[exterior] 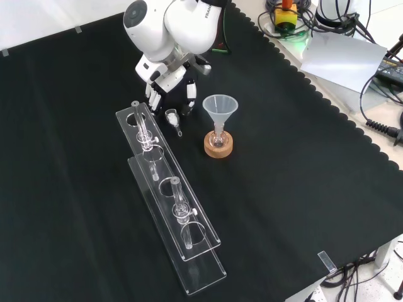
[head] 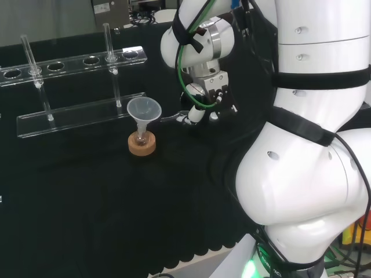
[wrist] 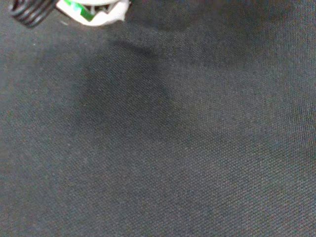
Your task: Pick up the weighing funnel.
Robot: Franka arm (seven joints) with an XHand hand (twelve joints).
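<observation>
weighing funnel (exterior: 172,119) lies flat on bench (exterior: 94,239), front view; long axis runs scoop end far, stem pointing near and slightly right; hand (exterior: 165,80) above its far end, fingers (exterior: 189,102) pointing down, spread, released, straddling scoop; contact unclear; funnel (exterior: 220,107) upright in flask on cork ring (exterior: 218,146), just right

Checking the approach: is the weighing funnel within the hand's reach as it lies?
Likely yes: the hand hovers just above the weighing funnel, fingers straddling it; rack and big funnel stand to its sides, apart.
</observation>
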